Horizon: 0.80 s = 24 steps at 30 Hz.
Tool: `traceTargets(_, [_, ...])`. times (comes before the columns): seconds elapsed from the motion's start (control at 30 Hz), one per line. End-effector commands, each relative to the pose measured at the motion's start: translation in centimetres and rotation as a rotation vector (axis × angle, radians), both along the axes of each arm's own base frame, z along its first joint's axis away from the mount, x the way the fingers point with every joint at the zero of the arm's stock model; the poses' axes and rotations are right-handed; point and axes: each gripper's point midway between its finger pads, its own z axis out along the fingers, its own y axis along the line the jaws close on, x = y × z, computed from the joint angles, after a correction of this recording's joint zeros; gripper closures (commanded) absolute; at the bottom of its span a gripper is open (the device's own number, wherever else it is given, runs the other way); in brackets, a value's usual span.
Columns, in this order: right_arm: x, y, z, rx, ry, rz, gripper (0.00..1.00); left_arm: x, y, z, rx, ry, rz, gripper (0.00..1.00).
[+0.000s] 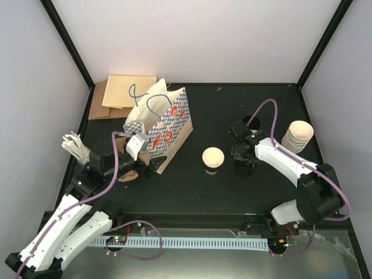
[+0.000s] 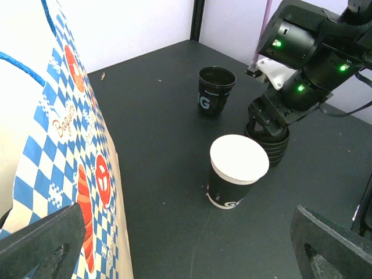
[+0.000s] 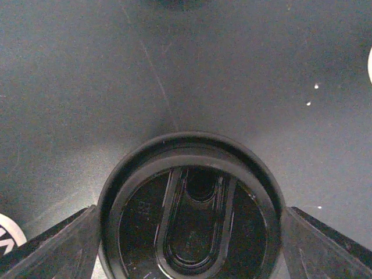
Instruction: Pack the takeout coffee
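The takeout coffee cup (image 1: 213, 159), cream-white with a black printed sleeve, stands upright and lidless mid-table; in the left wrist view this cup (image 2: 238, 168) is just ahead. To its right is a short stack of black lids (image 1: 244, 168). My right gripper (image 1: 243, 158) points straight down over that stack. Its fingers press both sides of the top black lid (image 3: 192, 215), which fills the gap of the right gripper (image 3: 189, 232). My left gripper (image 1: 152, 167) is raised beside the blue-checked bag (image 1: 160, 125), open, with only bare table between its fingers (image 2: 46, 244).
The blue-checked bag (image 2: 58, 151) stands open at my left. A dark cup (image 1: 251, 123) sits behind the right gripper. A stack of nested cream cups (image 1: 298, 136) is at the far right. Flat brown bags (image 1: 119, 96) lie at the back left, white sticks (image 1: 75, 145) at the left edge.
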Motion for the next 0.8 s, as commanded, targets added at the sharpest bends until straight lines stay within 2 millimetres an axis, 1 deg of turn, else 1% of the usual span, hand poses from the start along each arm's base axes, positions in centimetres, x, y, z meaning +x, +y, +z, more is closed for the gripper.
traceTargets(0.0, [-0.1,0.2,0.3,0.035,-0.025,-0.026,0.14,-0.1,-0.4,0.8,-0.009,-0.038,-0.025,0.01])
traceTargets(0.3, [-0.4,0.1,0.0,0.047,-0.021,-0.042,0.14,-0.1,-0.4,0.8,-0.010,-0.038,-0.027,0.01])
traceTargets(0.43, [-0.4,0.1,0.0,0.056,-0.026,-0.044,0.18,-0.1,-0.4,0.7,-0.008,-0.035,-0.028,0.01])
traceTargets(0.57, [-0.3,0.0,0.6,0.061,-0.040,-0.045,0.22,-0.1,-0.4,0.7,-0.009,-0.036,-0.028,0.01])
traceTargets(0.77, [-0.2,0.0,2.2,0.080,-0.073,-0.041,0.24,-0.1,-0.4,0.7,-0.009,-0.037,-0.027,0.01])
